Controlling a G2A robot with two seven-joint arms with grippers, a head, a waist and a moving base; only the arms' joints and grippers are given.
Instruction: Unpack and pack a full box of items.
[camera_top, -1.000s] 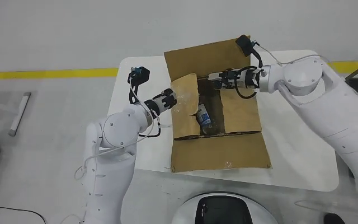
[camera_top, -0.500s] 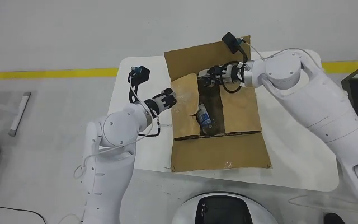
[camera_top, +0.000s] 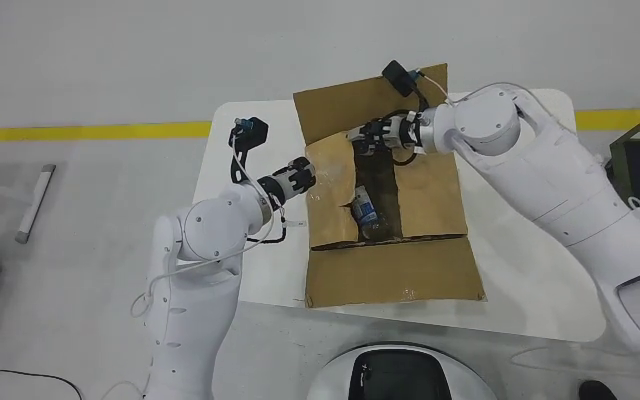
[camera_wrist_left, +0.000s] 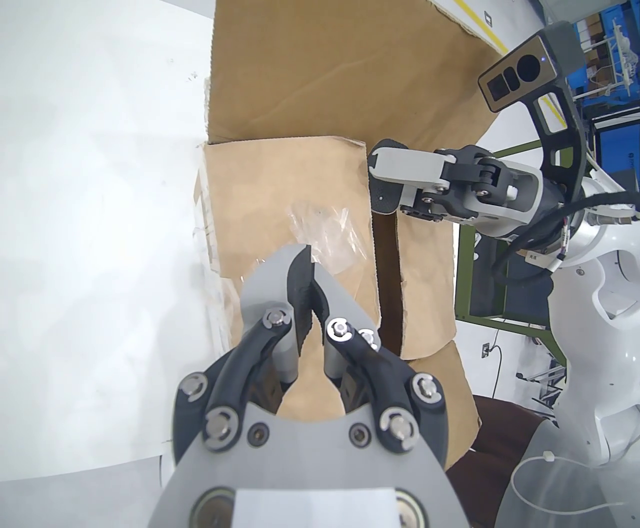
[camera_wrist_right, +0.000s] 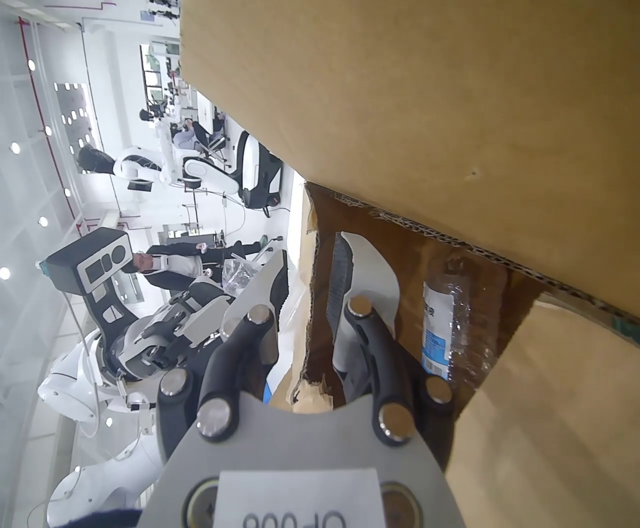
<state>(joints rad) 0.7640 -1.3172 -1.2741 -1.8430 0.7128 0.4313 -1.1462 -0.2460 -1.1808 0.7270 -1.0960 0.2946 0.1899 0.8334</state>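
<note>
Brown cardboard box (camera_top: 400, 270) on white table (camera_top: 520, 290), flaps spread wide. Clear water bottle (camera_top: 364, 210), blue label, lies inside. Left end effector (camera_wrist_left: 302, 270) pinched shut, holding clear plastic film, over side flap (camera_wrist_left: 280, 190). Right end effector (camera_wrist_right: 312, 255) open around that flap's edge.

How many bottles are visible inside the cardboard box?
1. The bottle lies in the open gap at the middle of the cardboard box. Others may be hidden under the cardboard.
</note>
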